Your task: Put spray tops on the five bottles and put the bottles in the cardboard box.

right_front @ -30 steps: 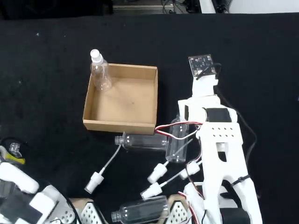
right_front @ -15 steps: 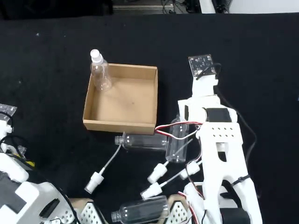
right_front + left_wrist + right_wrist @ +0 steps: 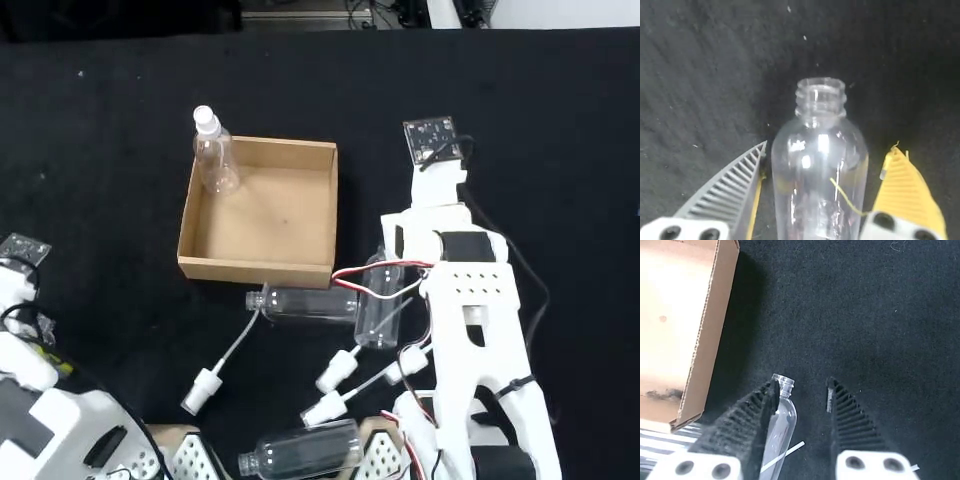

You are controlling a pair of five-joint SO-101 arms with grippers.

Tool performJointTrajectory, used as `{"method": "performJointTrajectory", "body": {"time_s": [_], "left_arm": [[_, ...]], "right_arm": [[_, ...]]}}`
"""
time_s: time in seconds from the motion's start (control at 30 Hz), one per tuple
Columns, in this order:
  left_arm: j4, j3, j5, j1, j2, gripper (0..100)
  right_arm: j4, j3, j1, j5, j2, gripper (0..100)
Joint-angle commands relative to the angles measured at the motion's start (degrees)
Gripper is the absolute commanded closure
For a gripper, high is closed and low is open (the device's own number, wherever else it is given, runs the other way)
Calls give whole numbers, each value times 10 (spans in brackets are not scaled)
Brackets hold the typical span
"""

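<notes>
A: An uncapped bottle (image 3: pixel 817 165) is gripped by its body in the left pincer (image 3: pixel 828 148). The fingers are closed in on both sides, and the threaded neck is left free, pointing away from the wrist.

B: That grip makes sense, it is judged. The neck is kept clear so a spray top can be screwed on.

A: Loose spray tops (image 3: pixel 337 371) are seen lying near the cardboard box (image 3: pixel 255 270), among other bottles laid flat.

B: And the right pincer (image 3: pixel 802 384)?

A: It is partly open and nothing is held. A lying bottle (image 3: pixel 781 412) is flanked by it, close against one finger. Whether it is touched cannot be told.

B: A pick-up is probably being lined up there.

A: One capped bottle (image 3: pixel 214 152) is stood upright at the box's far corner, seemingly inside it. Everything else is left out on the desk (image 3: pixel 560 120), so most of the job is judged undone.
</notes>
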Motion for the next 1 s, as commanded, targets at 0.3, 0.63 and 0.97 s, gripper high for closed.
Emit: {"method": "performJointTrajectory", "body": {"time_s": [0.3,0.63,0.97], "left_arm": [[56,-7,-21,-1,-38,863],[138,-14,151,41,-154,970],[143,-48,251,-51,-128,971]], "right_arm": [[2,-4,10,-5,-25,858],[162,-109,-6,61,-30,858],[388,-211,-309,280,-26,856]]}}
